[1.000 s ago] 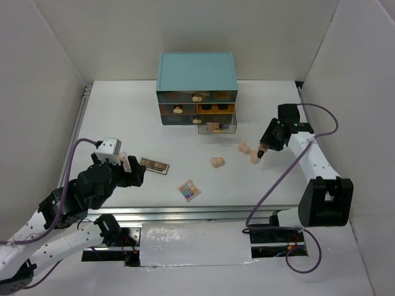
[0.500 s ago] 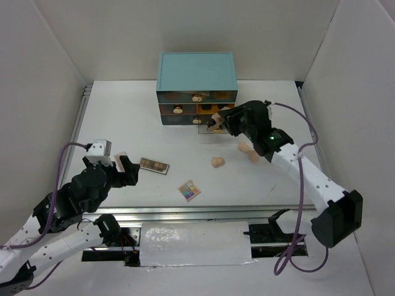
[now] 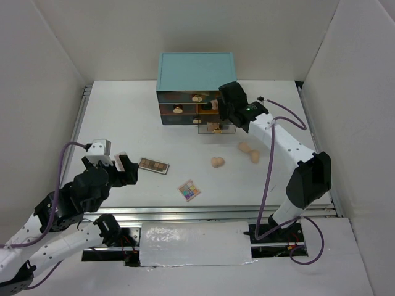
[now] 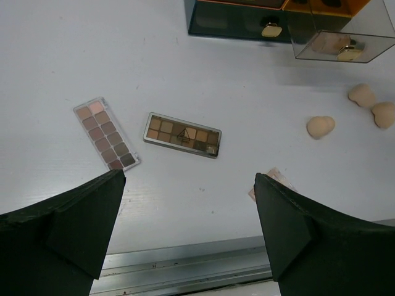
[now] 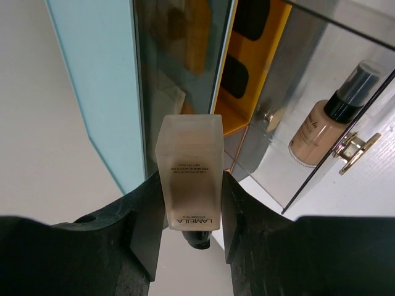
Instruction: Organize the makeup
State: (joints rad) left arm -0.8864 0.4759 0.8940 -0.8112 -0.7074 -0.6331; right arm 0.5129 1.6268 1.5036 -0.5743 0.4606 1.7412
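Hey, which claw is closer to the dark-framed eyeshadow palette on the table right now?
Left. The left claw hangs open just left of the dark-framed eyeshadow palette, while the right claw is far off at the teal chest, gripping a frosted bottle.

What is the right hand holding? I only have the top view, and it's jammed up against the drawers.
Observer: The right wrist view shows the right hand shut on a frosted rectangular bottle with printed lettering.
Operator: Anything in the open drawer already?
Observer: Yes, a beige foundation bottle with a black cap lies in the clear drawer.
Operator: Is the left hand carrying anything?
Observer: No. The left hand is open and empty, above a silver-edged palette and a darker-cased palette lying apart on the table.
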